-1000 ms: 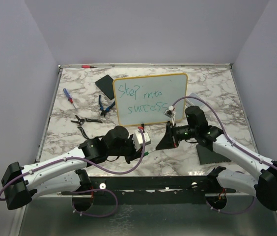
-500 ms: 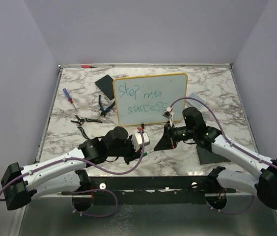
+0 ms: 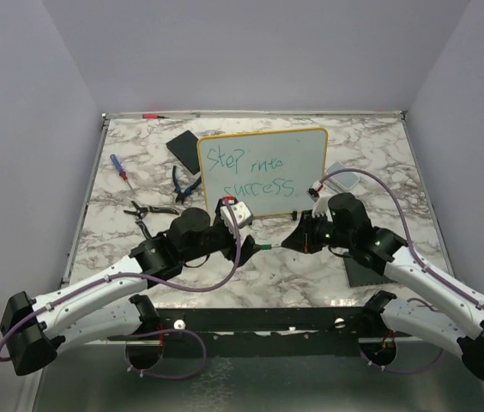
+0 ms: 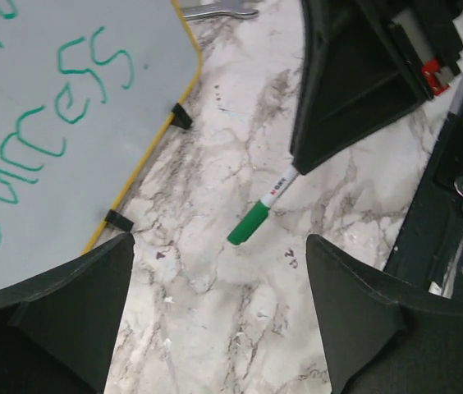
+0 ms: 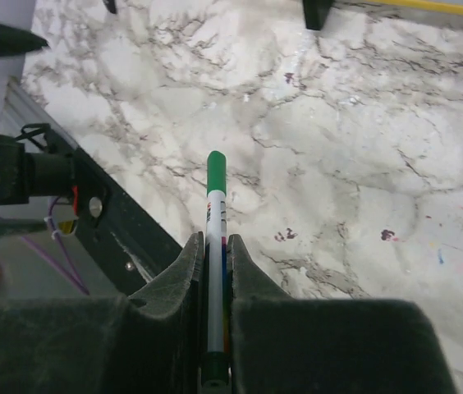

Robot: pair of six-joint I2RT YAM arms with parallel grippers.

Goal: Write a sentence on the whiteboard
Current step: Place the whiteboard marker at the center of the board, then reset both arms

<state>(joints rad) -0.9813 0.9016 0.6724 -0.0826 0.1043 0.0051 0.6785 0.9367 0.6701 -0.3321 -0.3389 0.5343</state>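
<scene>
The whiteboard [image 3: 263, 172] with its yellow frame stands at the back middle of the table, and its corner also shows in the left wrist view [image 4: 51, 98]. The sentence [image 3: 246, 173] is written on it in green, in two lines. My right gripper [image 5: 216, 242] is shut on a white marker [image 5: 216, 213] with its green cap on, held well above the marble in front of the board. My left gripper [image 4: 219, 271] is open, with nothing between its fingers. The marker's capped end [image 4: 252, 223] points toward its gap, a little ahead of it.
A black pad [image 3: 182, 146] lies left of the board and another [image 3: 371, 270] at the front right. Blue pliers [image 3: 184, 184], a screwdriver [image 3: 120, 167] and black pliers [image 3: 148, 210] lie at the left. A small grey block [image 3: 342, 178] sits right of the board.
My left gripper has opened and moved back toward the board, off the marker's capped end. My right arm has shifted right, still gripping the marker.
</scene>
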